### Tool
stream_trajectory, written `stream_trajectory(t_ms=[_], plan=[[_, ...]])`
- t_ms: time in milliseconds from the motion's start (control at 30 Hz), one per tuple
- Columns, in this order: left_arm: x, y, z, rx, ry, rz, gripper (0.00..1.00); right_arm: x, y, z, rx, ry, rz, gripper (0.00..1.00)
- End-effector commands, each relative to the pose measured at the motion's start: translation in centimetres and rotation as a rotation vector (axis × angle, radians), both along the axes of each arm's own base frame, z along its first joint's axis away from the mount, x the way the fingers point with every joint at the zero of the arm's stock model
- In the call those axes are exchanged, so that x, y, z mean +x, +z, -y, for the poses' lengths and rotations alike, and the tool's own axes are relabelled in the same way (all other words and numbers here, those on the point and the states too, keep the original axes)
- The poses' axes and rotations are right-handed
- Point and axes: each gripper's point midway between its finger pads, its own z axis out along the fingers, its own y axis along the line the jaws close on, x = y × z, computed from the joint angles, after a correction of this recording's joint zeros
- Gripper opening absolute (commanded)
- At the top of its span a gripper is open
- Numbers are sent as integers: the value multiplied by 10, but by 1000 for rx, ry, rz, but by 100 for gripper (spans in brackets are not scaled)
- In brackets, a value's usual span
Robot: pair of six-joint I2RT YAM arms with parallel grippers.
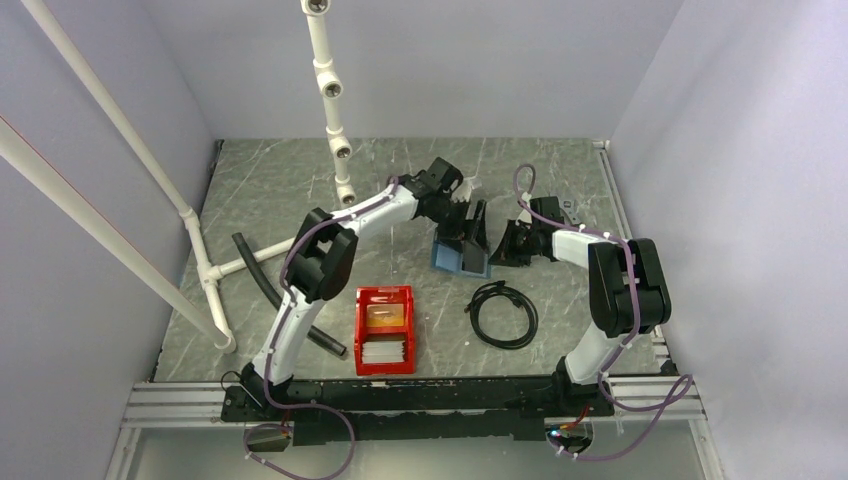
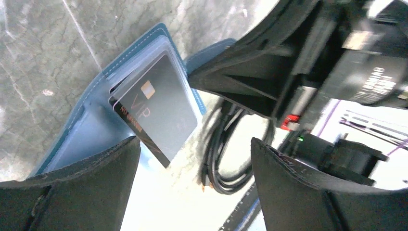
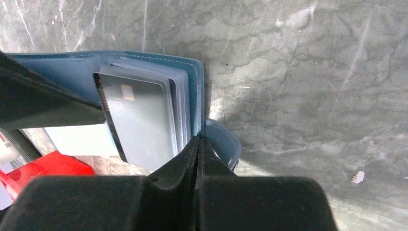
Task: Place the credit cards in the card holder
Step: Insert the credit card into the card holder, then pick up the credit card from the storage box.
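Observation:
The blue card holder (image 1: 447, 256) lies open on the marble table, its clear sleeves (image 3: 180, 103) fanned out. A dark grey card (image 2: 161, 113) with a gold chip sits partly in one sleeve and juts out at the bottom. My left gripper (image 2: 195, 144) hovers just behind the holder, open, with nothing between its fingers. My right gripper (image 3: 198, 140) is shut, its tips pinched on the right edge of the holder's cover (image 3: 198, 96). An orange-gold card (image 1: 385, 316) and a whitish stack of credit cards (image 1: 384, 350) lie in the red bin.
The red bin (image 1: 362, 330) stands near the front, left of centre. A coiled black cable (image 1: 503, 313) lies to its right, close under the right arm. A black hose (image 1: 268, 285) and white pipes (image 1: 205, 265) occupy the left side.

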Motion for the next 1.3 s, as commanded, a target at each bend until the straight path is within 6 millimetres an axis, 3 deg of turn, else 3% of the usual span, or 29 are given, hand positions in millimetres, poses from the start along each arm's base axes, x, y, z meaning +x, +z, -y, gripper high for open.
stream_trajectory(t_ms=[0, 100, 267, 367, 533, 600, 700, 800, 900, 1000, 1133, 1267], plan=[[-5, 99, 10, -252, -68, 34, 89, 8, -3, 8, -57, -23, 7, 0], [-9, 122, 2, -310, -69, 14, 89, 11, 1, 10, -66, -20, 25, 0], [-18, 142, -18, -322, -75, 24, 89, 15, 8, 14, -101, -15, 36, 0], [-32, 163, -35, -307, -85, 89, 89, 20, 28, 13, -101, -7, 82, 2], [-68, 167, -89, -177, -54, 177, 90, 23, 72, 1, -110, 61, 160, 15], [-86, 152, -120, -102, -16, 161, 90, 20, 90, -5, -143, 101, 191, 20], [-99, 144, -165, -44, 94, 173, 93, 8, 116, -27, -187, 210, 266, 40], [-111, 134, -201, -24, 201, 154, 95, -22, 148, -80, -141, 443, 385, 58], [-114, 107, -233, 43, 340, 80, 95, -76, 176, -140, 30, 731, 474, 69], [-117, 81, -252, 66, 459, -5, 91, -129, 191, -179, 181, 945, 513, 77], [-117, 60, -259, 61, 489, -45, 83, -184, 175, -217, 235, 1154, 467, 85], [-120, 44, -256, 70, 474, -89, 77, -212, 154, -240, 239, 1293, 431, 93]])
